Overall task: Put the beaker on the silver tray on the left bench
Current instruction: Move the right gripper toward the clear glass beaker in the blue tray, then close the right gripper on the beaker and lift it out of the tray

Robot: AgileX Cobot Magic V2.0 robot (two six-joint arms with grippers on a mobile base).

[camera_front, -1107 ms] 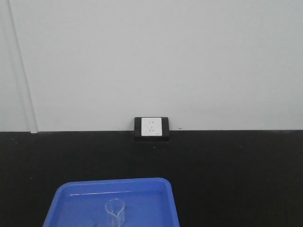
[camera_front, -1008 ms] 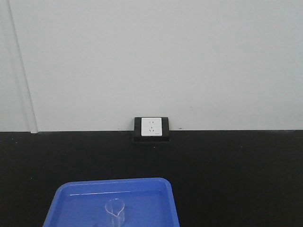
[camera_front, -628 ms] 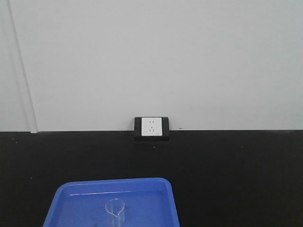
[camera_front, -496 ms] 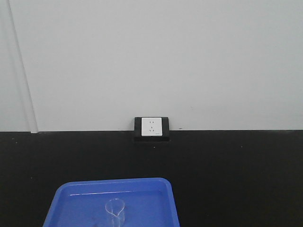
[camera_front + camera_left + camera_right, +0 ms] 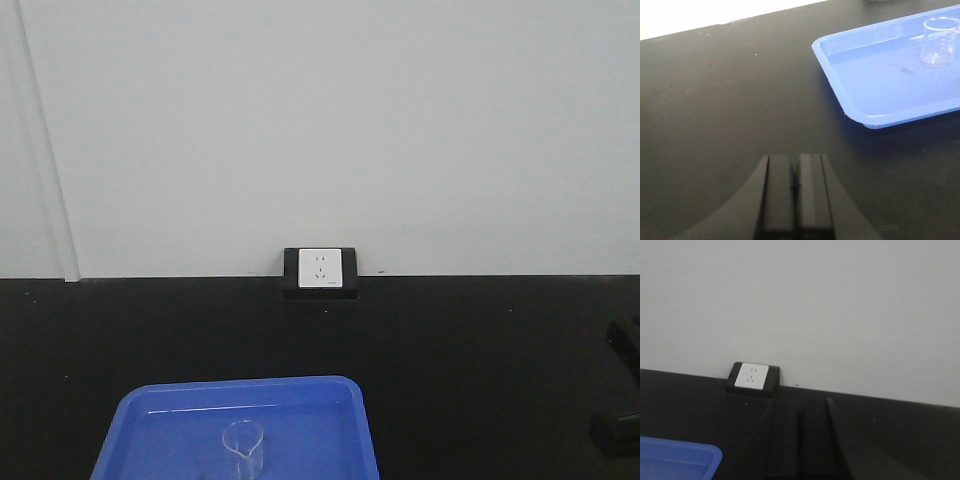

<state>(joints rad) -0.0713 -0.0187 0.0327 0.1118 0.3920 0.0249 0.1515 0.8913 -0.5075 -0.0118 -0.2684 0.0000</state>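
One pale, smooth wall [image 5: 320, 120] filled the upper part of the front view, above one matte black bench [image 5: 480, 380]. One blue plastic tray [image 5: 160, 430], rectangular with rounded corners and a raised rim, lay on the bench at lower left, in the same place as half a second before. The only change was at the right edge of the front view: two dark pieces of the right arm [image 5: 618, 432] showed there over the bench, where earlier only bare benchtop was seen.

The left gripper [image 5: 795, 160] hung low over the bench beside the tray, its two flat black fingers pressed together on nothing. The right gripper [image 5: 799, 405], dim against the dark bench, likewise appeared clenched and empty.

One white socket [image 5: 319, 268] in a black box sat against the wall. One small clear glass beaker [image 5: 242, 450], cylindrical with a pouring lip, stood upright inside the blue tray, apart from both grippers.
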